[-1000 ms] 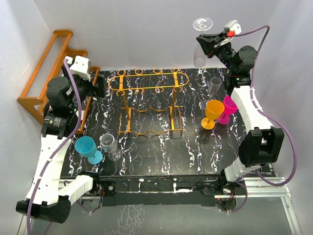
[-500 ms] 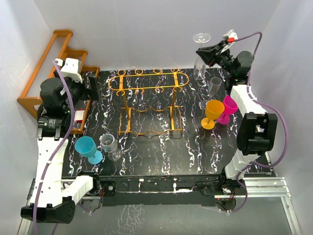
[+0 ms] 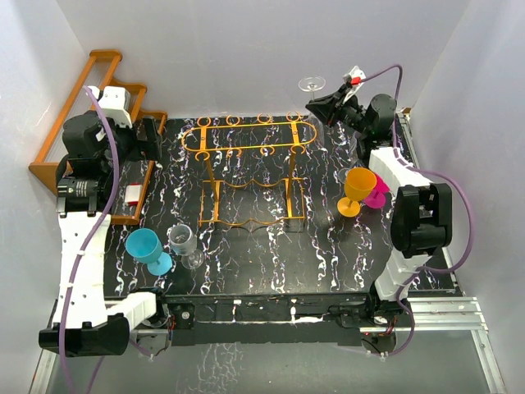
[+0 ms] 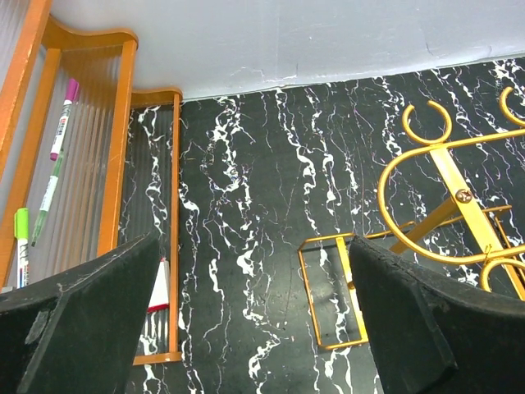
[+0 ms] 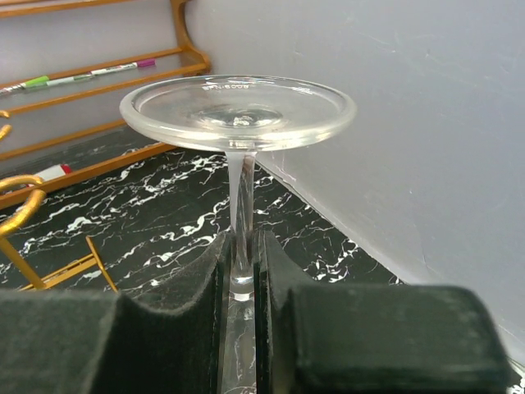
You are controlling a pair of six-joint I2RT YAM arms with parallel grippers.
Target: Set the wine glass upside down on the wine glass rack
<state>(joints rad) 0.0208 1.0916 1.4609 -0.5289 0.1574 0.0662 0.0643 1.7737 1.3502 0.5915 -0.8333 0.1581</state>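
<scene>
The clear wine glass (image 3: 312,83) hangs upside down, foot up, above the back right of the table. My right gripper (image 3: 323,104) is shut on its stem, just right of the rack's right end. In the right wrist view the round foot (image 5: 238,111) stands above my right gripper (image 5: 243,263), and the bowl is hidden below the fingers. The orange-gold wire wine glass rack (image 3: 246,148) stands at the table's middle back; its loops also show in the left wrist view (image 4: 447,164). My left gripper (image 3: 149,136) is open and empty, left of the rack, over bare table (image 4: 254,328).
A brown wooden stepped rack (image 3: 82,107) holding markers (image 4: 61,119) leans at the left wall. A turquoise cup (image 3: 146,246) and a small clear glass (image 3: 182,240) stand front left. A yellow goblet (image 3: 358,187) and a magenta goblet (image 3: 381,190) stand at the right.
My right arm has carried the upside-down glass left and a little lower, toward the rack's right end. My left arm has drawn back toward the wooden rack.
</scene>
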